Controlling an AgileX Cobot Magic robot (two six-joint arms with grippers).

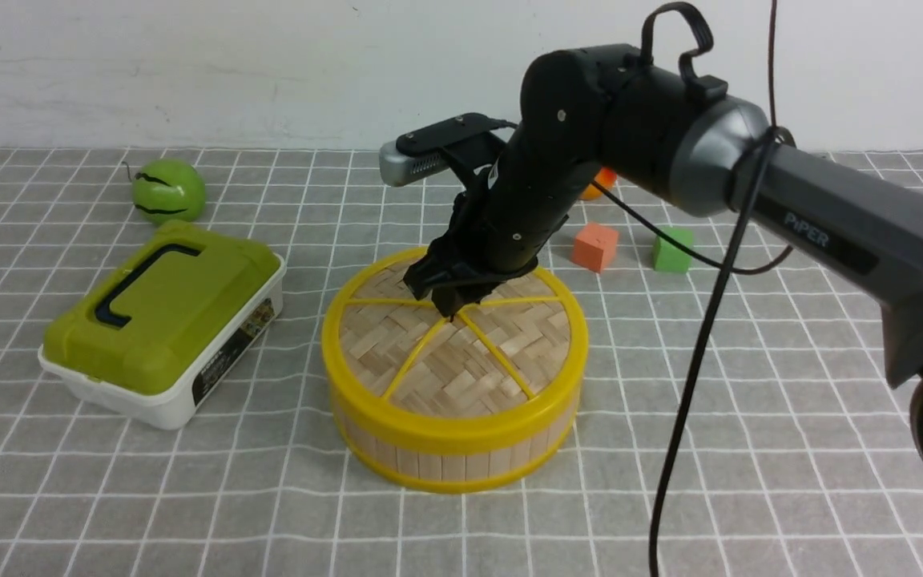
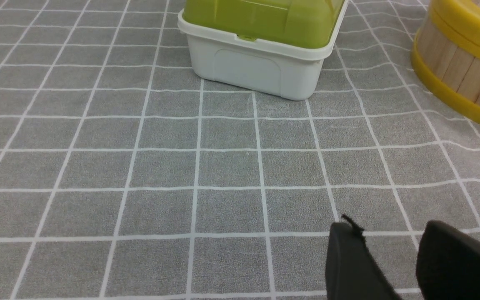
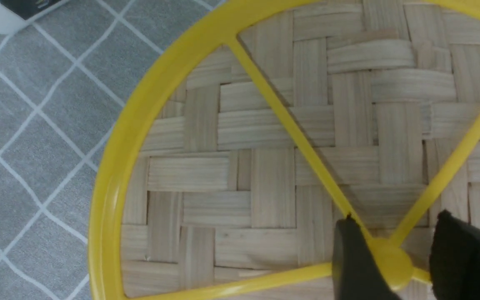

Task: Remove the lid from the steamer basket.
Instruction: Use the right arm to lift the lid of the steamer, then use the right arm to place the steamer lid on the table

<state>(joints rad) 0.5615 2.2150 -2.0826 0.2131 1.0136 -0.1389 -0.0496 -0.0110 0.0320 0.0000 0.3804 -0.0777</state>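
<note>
The lid [image 1: 461, 353] lies flat on the basket [image 1: 445, 461], mid-table on the checked cloth [image 1: 189, 497]. It faces up, and being round it has no long axis. Its spokes fan out from the knob [image 3: 390, 260].

The right gripper [image 1: 449, 308] reaches down onto the lid's centre. Its fingers [image 3: 352, 266] are set narrowly either side of the knob, with a slim gap on one side. The arm hides the lid's far part, and a cable [image 1: 694, 361] hangs to its right.

A green-lidded box [image 1: 157, 320] sits well left, lying diagonally. A green ball [image 1: 167, 190] is behind it. An orange cube [image 1: 594, 246] and a green cube [image 1: 672, 250] stand behind the basket, to the right.

The left gripper [image 2: 390, 241] hangs low over the cloth, slightly parted and empty.
</note>
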